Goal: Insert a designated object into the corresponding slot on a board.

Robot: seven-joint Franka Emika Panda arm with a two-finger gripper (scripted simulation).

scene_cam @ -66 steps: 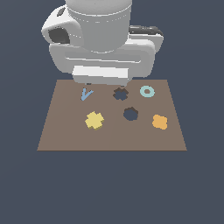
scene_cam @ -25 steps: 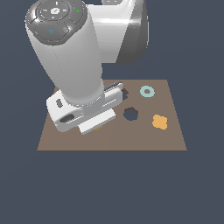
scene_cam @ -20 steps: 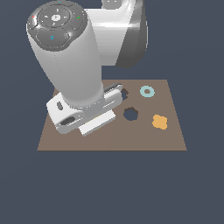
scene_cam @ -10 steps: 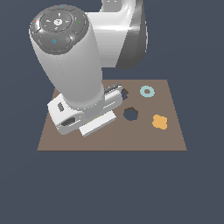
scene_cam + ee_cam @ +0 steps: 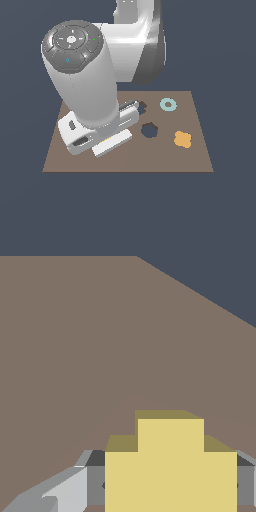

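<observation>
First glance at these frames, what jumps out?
The bulky white arm dominates the exterior view, hiding the exterior view's left half of the brown board. In the wrist view the pale-yellow cross piece fills the foreground between the tool's fingers. On the uncovered side sit a teal ring, an orange clover piece and a dark hexagonal hole.

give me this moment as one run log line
phase: grasp | pincer: around yellow cross piece, fingers at both sides | board: beneath | notched slot: empty, partly hidden | orange clover: untouched
</observation>
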